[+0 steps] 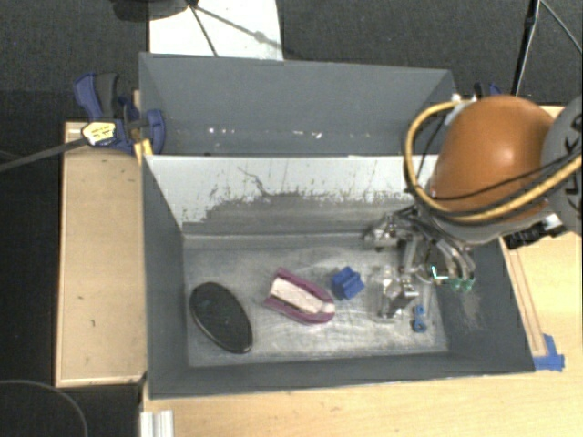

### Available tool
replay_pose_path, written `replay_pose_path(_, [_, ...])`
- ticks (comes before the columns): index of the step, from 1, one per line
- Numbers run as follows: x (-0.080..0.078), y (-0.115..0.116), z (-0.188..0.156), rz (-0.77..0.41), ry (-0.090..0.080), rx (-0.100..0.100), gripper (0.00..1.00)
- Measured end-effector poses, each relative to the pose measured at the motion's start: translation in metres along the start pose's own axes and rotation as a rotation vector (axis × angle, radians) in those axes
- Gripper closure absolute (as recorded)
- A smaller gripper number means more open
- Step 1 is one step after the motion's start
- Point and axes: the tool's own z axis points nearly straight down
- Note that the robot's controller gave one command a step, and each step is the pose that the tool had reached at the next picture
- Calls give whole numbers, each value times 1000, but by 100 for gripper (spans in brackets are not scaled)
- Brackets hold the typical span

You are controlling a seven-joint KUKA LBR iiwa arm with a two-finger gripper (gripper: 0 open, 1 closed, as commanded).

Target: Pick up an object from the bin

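- The grey bin (273, 198) holds four loose things on its floor;
- the fingers (393, 300) hang low at the bin's right end; their spread cannot be told, nor whether they grip anything;
- a tiny blue bit (419, 320) lies just right of them;
- a small blue block (345, 283) lies near their left; further left a purple-and-white piece (299, 299); farthest, a black oval (220, 317).
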Motion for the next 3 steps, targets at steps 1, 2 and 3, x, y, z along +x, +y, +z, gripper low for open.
replay_pose_path(1, [-72,-2,159,-137,-4,0,0])
replay_pose_path(2, [-75,-2,154,-135,-15,0,100])
replay_pose_path(3, [-73,3,15,-195,-10,1,100])
